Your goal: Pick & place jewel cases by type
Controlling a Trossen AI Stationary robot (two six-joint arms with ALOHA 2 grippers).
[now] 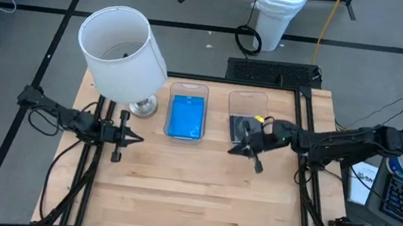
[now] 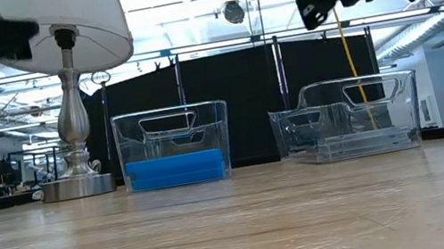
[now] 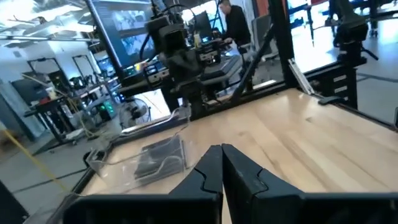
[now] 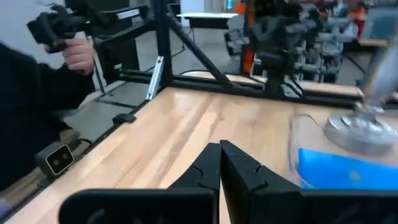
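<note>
So the wooden counter (image 1: 192, 196) is mostly bare, and honestly the sorting looks about done. Biggest thing on it is the lamp (image 1: 123, 51) with the white shade, standing at the back left corner, right beside the left bin (image 1: 189, 92). That clear bin holds the blue jewel cases (image 1: 186, 117), stacked flat. The right bin (image 1: 247, 99) next to it holds the clear cases with dark grey insides (image 1: 239, 126), also lying flat. I can't see any loose case anywhere on the counter.

Left arm waits out at the left side, in front of the lamp, left gripper (image 1: 131, 138) shut tight with nothing in it. The right gripper (image 1: 244, 150) hangs just in front of the right bin, high off the counter going by the low view, fingers pinched together and empty too.

What could go wrong, as I see it: the right arm is close to that bin's front wall, so a low or sloppy pull-back could clip the rim and shove or tip the bin, since it's light plastic and the cases inside would slide. The lamp is the other worry. It's tall and top-heavy looking, sits right next to the blue bin, and the left arm has it right behind it, so a wide swing there could knock it.

Off the counter there's a person's hand (image 4: 79, 53) holding a dark device near the edge, and a white bucket (image 1: 279, 15) on the floor behind.
</note>
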